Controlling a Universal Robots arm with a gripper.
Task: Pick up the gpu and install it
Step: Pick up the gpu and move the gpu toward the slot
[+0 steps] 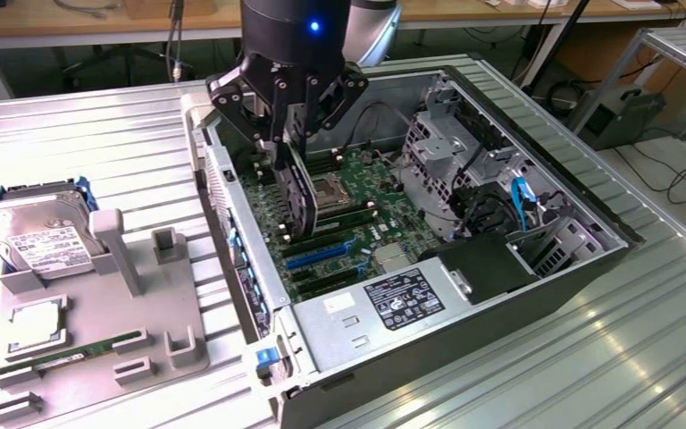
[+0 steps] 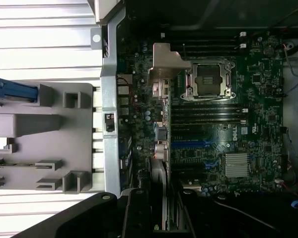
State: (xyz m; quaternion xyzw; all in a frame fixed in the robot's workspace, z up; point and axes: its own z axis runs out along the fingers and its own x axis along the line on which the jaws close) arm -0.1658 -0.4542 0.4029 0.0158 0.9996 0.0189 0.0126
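Pointing straight down, hand [image 1: 292, 143] grips gpu [image 1: 300, 192] edge-on over motherboard [image 1: 367, 172].

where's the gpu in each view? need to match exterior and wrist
Exterior view: the gpu is held on edge under the gripper, just to the exterior view's left of the CPU socket.
Wrist view: the gpu is seen edge-on, running out from the gripper, its silver bracket end beside the CPU socket.
Shared landmark: the CPU socket.
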